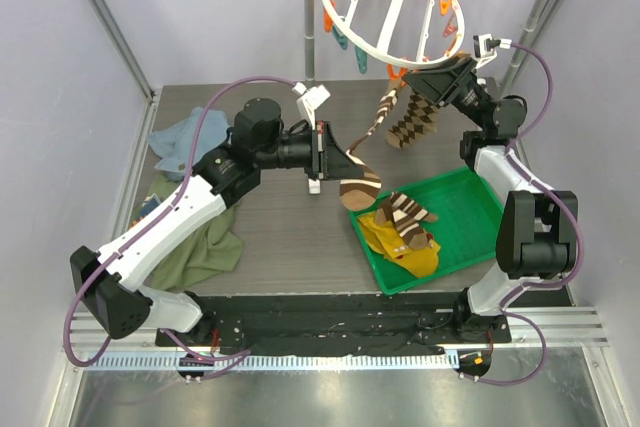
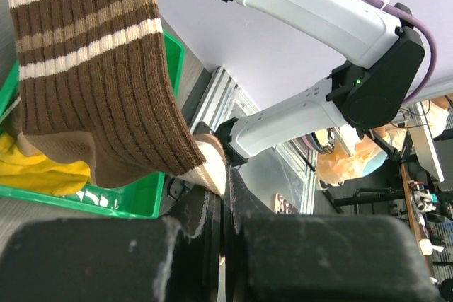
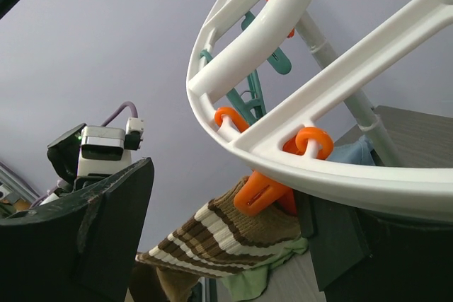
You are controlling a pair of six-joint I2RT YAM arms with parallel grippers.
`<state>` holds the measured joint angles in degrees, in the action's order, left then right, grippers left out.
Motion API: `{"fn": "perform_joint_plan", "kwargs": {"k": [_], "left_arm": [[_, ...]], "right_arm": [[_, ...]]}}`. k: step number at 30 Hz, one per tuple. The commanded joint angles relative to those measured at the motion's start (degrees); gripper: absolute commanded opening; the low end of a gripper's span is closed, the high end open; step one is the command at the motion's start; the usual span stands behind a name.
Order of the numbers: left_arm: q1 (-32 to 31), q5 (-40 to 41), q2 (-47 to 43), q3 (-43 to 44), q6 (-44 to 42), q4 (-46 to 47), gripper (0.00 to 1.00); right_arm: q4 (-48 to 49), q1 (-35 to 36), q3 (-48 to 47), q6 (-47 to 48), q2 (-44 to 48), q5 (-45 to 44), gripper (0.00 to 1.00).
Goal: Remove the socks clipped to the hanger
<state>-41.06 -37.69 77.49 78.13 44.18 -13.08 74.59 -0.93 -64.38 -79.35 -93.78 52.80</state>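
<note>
The white round hanger (image 1: pixel 385 7) hangs at the back with orange and teal clips. A brown-and-white striped sock (image 1: pixel 375 127) and a diamond-patterned sock (image 1: pixel 415 122) hang clipped to it. My left gripper (image 1: pixel 325 152) is shut on the striped sock's lower part (image 2: pixel 92 68), pinching its cream edge at the jaws of the gripper (image 2: pixel 225 189). My right gripper (image 1: pixel 418 75) is open under the hanger rim (image 3: pixel 318 167). Its fingers (image 3: pixel 78 238) stand either side of the orange clip (image 3: pixel 262 192) that holds the striped sock (image 3: pixel 226 235).
A green tray (image 1: pixel 470 197) at the right front holds yellow socks (image 1: pixel 405 252) and a striped sock (image 1: pixel 405 212). A blue cloth (image 1: pixel 185 142) and an olive-green cloth (image 1: pixel 205 242) lie at the left. The grey rail stand (image 1: pixel 310 27) stands behind.
</note>
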Motion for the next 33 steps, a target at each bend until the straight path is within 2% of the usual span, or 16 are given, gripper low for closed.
{"fn": "perform_joint_plan", "kwargs": {"k": [1, 11, 16, 18, 21, 23, 24, 25, 26, 27, 28, 30, 31, 33], "left_arm": [[0.45, -2.56, -0.59, 1.85, 0.99, 0.86, 0.0], [1.5, -1.33, -1.03, 3.35, 1.25, -1.95, 0.0], [1.59, -1.33, -1.38, 3.26, 1.17, -2.56, 0.0], [1.51, -0.98, -1.47, 3.17, 0.64, -2.48, 0.0], [1.51, 0.33, -1.2, 2.73, -1.64, -2.74, 0.0], [1.24, 1.74, -1.03, 2.21, -3.74, -2.65, 0.0], [0.98, 3.66, -0.94, 2.03, -4.62, -2.83, 0.0], [0.37, 4.46, -0.68, 1.85, -5.42, -2.83, 0.0], [0.1, 5.25, -0.59, 1.68, -7.08, -2.83, 0.0], [-0.33, 7.78, -0.5, 1.42, -7.88, -2.91, 0.0], [-1.3, 9.03, -0.59, 0.98, -8.58, -2.74, 0.0], [-2.35, 13.32, -0.59, 0.19, -10.69, -1.95, 0.0], [-3.23, 14.56, -0.59, -0.77, -11.22, -1.34, 0.0], [-3.94, 16.41, -0.85, -2.18, -11.84, 1.55, 0.0]], "right_arm": [[21.04, -0.04, -1.36, -0.28, 1.32, -1.11, 0.86], [21.04, -0.3, 0.66, 0.61, 2.9, -1.73, 0.8], [20.78, -0.74, 3.38, -3.78, 2.72, -6.38, 0.9], [20.69, -1.27, 5.92, -7.55, 2.9, -7.88, 0.91], [18.5, -1.27, 11.54, -4.96, 6.49, -8.5, 0.91], [8.86, -1.27, 15.05, 0.31, 11.74, -8.15, 0.91], [3.6, -1.27, 15.77, 6.69, 13.78, -8.32, 0.9], [-8.89, -1.27, 16.3, 10.76, 16.32, -9.45, 0.9], [-16.15, -1.27, 16.04, 14.45, 20.87, -10.34, 0.9], [-23.62, -1.27, 15.43, 22.49, 23.7, -11.3, 0.9], [-37.79, -1.27, 13.51, 25.97, 25.9, -14.44, 0.9], [-52.19, -1.18, 10.52, 31.69, 31.8, -19.54, 0.92], [-64.97, -1.18, 7.02, 34.85, 33.12, -24.71, 0.93], [-74.2, -1.18, 3.66, 36.72, 35.67, -28.96, 0.94]]}}
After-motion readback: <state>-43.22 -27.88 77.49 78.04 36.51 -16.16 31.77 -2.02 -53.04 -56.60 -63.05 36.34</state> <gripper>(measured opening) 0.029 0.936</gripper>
